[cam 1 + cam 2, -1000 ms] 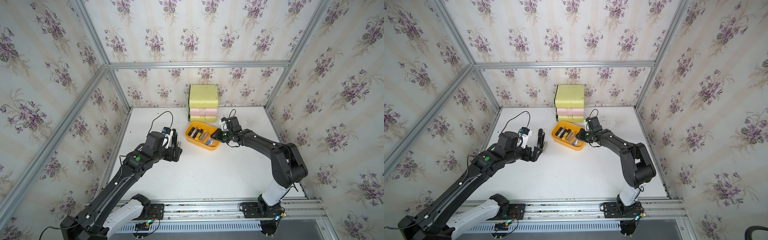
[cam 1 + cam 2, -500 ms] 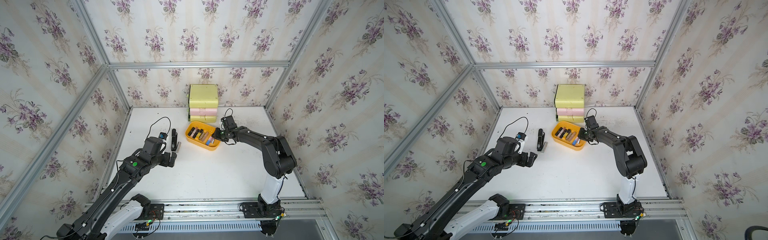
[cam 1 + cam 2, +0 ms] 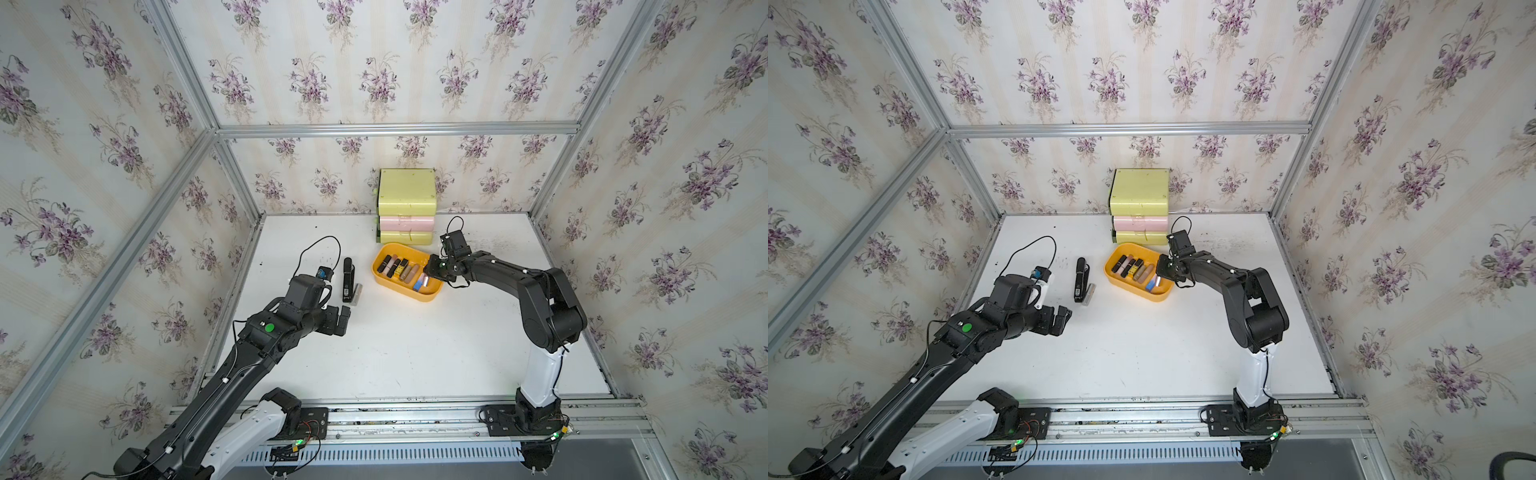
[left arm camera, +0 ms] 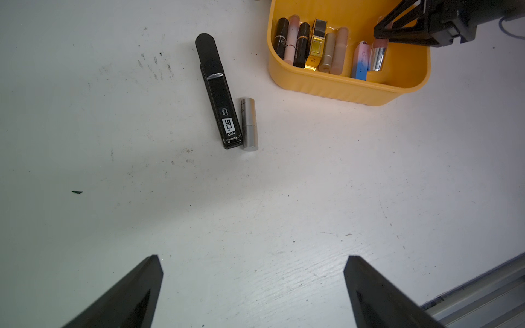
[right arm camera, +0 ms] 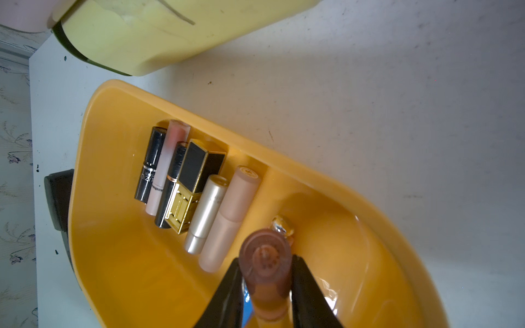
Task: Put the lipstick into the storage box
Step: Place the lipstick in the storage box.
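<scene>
Shows right gripper (image 5: 265,262) clamped narrowly on pink, silver-capped lipstick (image 4: 378,55), its lower end inside orange storage box (image 4: 341,88) beside other tubes (image 5: 199,184). Shows left gripper (image 4: 252,257) spread wide, empty, above table (image 4: 284,198), near black stapler (image 4: 218,99) and silver tube (image 4: 249,125).

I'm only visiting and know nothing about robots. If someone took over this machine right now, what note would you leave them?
Left gripper: open, empty, above the table.
Right gripper: fingers on either side of a pink-brown lipstick, low inside the storage box; it looks gripped.
Done: seven other lipsticks lie in the box.
Left: release this one, then fetch the silver lipstick lying on the table beside the black stapler.
</scene>
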